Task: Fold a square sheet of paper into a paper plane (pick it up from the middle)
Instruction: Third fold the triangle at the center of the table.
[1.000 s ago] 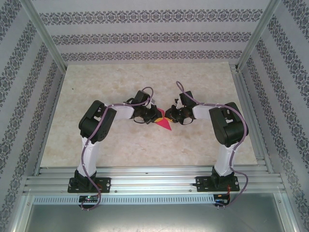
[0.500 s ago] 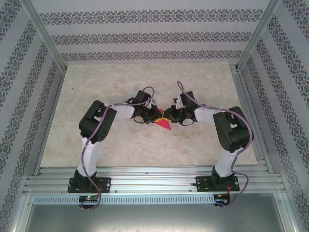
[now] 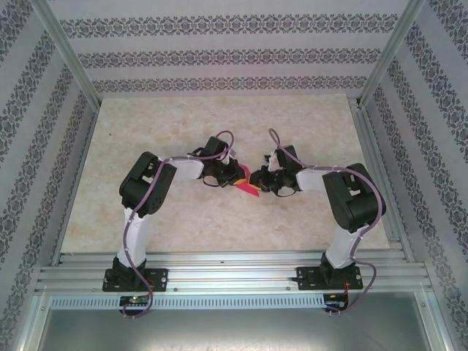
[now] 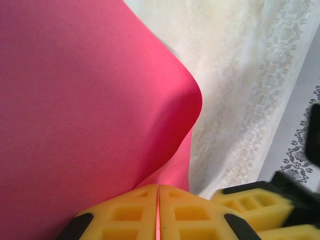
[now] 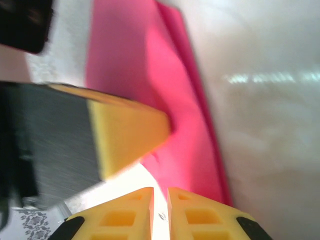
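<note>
The sheet of paper [image 4: 75, 100] is held up just above the middle of the desk [image 3: 183, 124], between the two arms. From above it reads as a small pointed wedge, its tip aimed at the near edge. The left tool [image 4: 158, 192] has its yellow pads pressed together on the sheet, with a thin pink line sandwiched in the seam between them. The right tool [image 5: 160, 192] sits just beside it. Its pads are drawn close, leaving a slim bright slit, and I cannot tell whether any paper lies in that slit or only the blurred edge passing next to it.

The step in hand looks like setting a fold along the body of the dart. To do it well, the left pinch should stay firm and unmoving as an anchor. The right tool should meet the paper squarely at the doubled edge and run along it, not tug sideways, since thin paper slips or tears under a skewed pull.

The sheet is matte, saturated magenta and unmarked. In the left wrist view it bulges in a soft rounded curve rather than a crisp crease, while the right wrist view shows a straighter layered edge. The desk is pale, mottled like marble and slightly glossy. The pads are ribbed yellow blocks.
</note>
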`<state>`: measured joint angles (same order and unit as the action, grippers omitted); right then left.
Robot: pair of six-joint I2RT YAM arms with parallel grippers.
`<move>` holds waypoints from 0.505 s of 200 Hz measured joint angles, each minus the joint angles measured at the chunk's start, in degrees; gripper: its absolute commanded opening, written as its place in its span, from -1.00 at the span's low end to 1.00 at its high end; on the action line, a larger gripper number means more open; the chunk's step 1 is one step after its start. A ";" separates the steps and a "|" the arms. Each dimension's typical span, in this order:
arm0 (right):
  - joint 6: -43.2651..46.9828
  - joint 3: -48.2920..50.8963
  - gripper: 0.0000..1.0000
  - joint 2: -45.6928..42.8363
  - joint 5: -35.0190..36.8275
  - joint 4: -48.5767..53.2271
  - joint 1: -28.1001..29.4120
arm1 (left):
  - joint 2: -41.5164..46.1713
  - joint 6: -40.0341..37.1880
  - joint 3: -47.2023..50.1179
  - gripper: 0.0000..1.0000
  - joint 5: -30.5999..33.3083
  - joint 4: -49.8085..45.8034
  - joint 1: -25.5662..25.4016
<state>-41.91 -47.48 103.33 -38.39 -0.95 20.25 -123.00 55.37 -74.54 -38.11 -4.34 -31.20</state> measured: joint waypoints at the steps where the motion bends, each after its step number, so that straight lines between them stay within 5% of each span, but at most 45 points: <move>1: 0.00 0.09 -0.70 0.00 0.09 0.20 0.00 | 0.00 0.00 0.00 -0.77 0.00 0.00 0.00; 101: 3.85 -2.43 -0.68 -0.74 7.13 12.17 1.53 | 0.00 -0.02 -0.13 -0.77 0.00 -0.26 0.00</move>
<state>-38.06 -49.91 102.59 -31.27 11.22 21.78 -123.00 55.35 -74.67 -38.11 -4.60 -31.20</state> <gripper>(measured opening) 0.159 0.116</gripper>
